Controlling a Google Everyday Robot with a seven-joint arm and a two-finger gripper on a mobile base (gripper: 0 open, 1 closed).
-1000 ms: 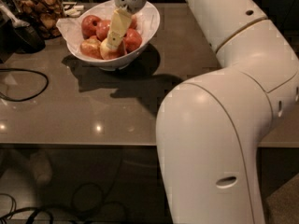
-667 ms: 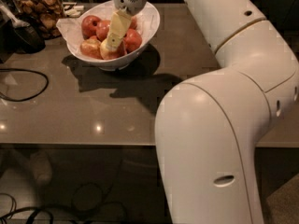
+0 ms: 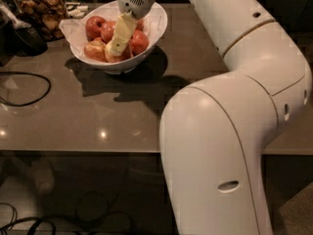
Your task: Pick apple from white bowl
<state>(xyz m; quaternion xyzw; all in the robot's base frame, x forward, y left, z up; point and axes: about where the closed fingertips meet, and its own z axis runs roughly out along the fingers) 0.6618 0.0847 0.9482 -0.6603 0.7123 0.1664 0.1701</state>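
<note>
The white bowl (image 3: 155, 29) stands at the back left of the brown table, lined with white paper and holding several apples. Deeper red apples (image 3: 95, 26) lie at its left and right. The pale yellow apple (image 3: 108, 54) sits at the front middle of the pile, mostly hidden under my gripper. My gripper (image 3: 116, 47) reaches down into the bowl from above and its pale tip rests on or against that apple. The white arm runs from the bowl across the right of the view.
A glass jar of brown snacks (image 3: 41, 9) and a dark appliance (image 3: 22, 35) stand left of the bowl. A black cable (image 3: 29, 94) loops on the table at the left. The table's front edge (image 3: 88, 151) runs below.
</note>
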